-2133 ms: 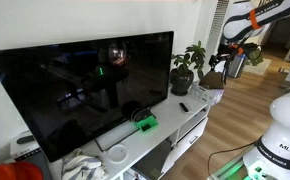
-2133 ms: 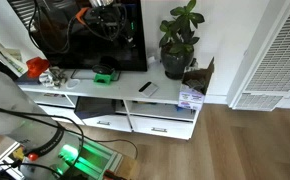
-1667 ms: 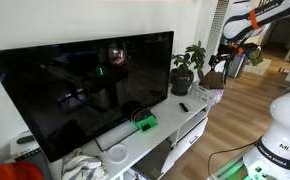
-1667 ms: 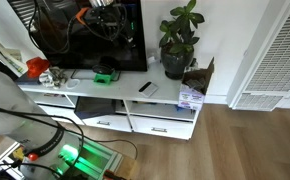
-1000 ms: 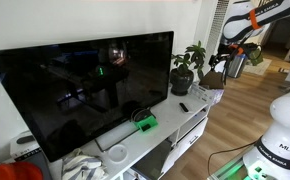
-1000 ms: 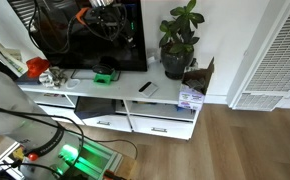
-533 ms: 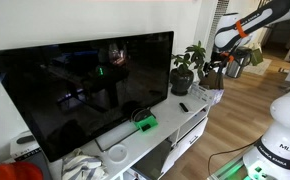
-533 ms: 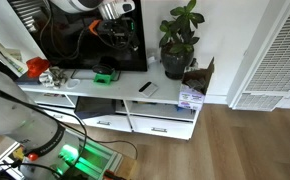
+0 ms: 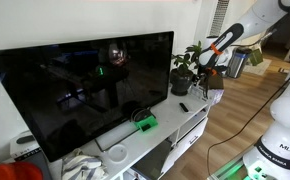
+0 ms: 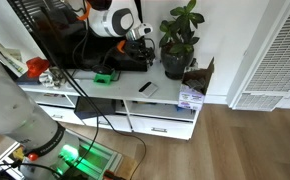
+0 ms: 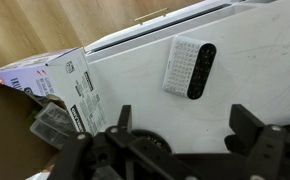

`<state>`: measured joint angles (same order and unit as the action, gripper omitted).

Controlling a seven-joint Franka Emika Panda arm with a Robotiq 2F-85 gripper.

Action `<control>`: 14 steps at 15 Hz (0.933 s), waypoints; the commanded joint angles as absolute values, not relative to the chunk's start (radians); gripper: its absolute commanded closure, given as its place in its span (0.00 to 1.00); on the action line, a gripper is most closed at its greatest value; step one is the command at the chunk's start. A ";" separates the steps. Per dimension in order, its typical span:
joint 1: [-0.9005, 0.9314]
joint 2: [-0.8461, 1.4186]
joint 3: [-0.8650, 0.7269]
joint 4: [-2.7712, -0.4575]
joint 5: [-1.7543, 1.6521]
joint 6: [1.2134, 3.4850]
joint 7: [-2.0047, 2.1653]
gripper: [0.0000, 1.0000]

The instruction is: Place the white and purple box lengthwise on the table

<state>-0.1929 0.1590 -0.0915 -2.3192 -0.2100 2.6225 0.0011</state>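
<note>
The tool (image 11: 182,137) gapes wide and empty above the table (image 11: 270,60) — white and purple box (image 11: 53,76) nearby.

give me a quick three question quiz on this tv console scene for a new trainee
1. Multiple choice: on the long white console, what lies between the bright green box and the white and purple carton? A) a small black and white remote B) a mug C) a book
2. True or false: the robot's fingers are shut on the carton.
3. Fill in: the leafy green plant stands in a dark ___.

Key: 1 A. 2 false: in the wrist view the fingers stand apart with nothing between them. 3 pot.
</note>
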 commanded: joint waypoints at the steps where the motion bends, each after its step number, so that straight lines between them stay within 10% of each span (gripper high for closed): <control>1: -0.218 0.315 -0.131 -2.177 -0.174 2.629 -0.150 0.00; 14: -0.345 0.477 -0.097 -2.053 -0.058 2.633 -0.371 0.00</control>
<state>-0.3525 0.4778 -0.0904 -2.0533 -0.0633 2.6352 -0.3686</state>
